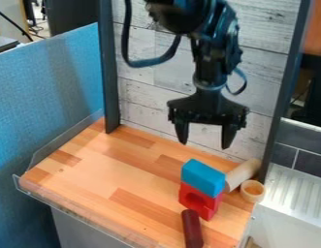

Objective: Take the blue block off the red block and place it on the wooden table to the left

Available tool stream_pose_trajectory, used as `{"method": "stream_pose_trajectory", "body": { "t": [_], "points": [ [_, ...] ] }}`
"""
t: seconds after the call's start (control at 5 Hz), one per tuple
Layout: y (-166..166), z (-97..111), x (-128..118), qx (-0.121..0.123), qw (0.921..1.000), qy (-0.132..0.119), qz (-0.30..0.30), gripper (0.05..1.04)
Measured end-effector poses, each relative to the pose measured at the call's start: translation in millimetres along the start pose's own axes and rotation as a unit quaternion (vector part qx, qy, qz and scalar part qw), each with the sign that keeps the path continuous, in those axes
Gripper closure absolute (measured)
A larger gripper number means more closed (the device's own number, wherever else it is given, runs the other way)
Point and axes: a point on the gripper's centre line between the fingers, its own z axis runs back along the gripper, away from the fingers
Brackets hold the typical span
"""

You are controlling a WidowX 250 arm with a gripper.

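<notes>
Seen from my remote station, my black gripper [204, 144] hangs at the upper right of centre, pointing downward in front of a backboard of pale grey planks [140, 89]. Its jaws are spread, with an open gap between them, and I hold nothing. Nearest below is a blue block [202, 178], right of and below the centre of the frame. It rests on a red block [200, 199] that has a rounded opening in its side; the two form a short stack on the wooden desk [111, 169]. The jaws stand above the stack and apart from it.

Just beside the stack, on its right, a pale wooden cylinder [244, 174] lies slanted, its far end near the dark upright post [287, 82] at the desk's right side. A small round wooden piece [252, 191], orange-brown within its rim, sits by that cylinder, near the right edge of the desk. A dark red cylinder [192, 228] extends from near the foot of the red block toward the bottom of the frame; I cannot tell whether the two touch. A blue partition [49, 106] occupies the left of the frame, and a white ribbed surface [295, 193] lies at the lower right.
</notes>
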Motion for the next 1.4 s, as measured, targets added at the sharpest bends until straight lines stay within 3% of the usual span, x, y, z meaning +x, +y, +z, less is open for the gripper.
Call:
{"method": "stream_pose_trajectory", "body": {
  "t": [0.2, 0.4, 0.8, 1.0, 1.2, 1.4],
  "points": [
    [0, 0, -13, -0.037, 0.9957, -0.04, 0.075, 0.083],
    [4, 1, -23, -0.059, 0.983, -0.056, 0.165, 0.083],
    [5, 8, -23, 0.002, 0.9457, -0.092, 0.312, 0.083],
    [7, -5, -23, 0.05, 0.9349, -0.082, 0.342, 0.083],
    [6, -17, -14, 0.084, 0.9192, -0.067, 0.379, 0.083],
    [7, -27, -9, 0.099, 0.9085, -0.053, 0.403, 0.083]
  ]
}}
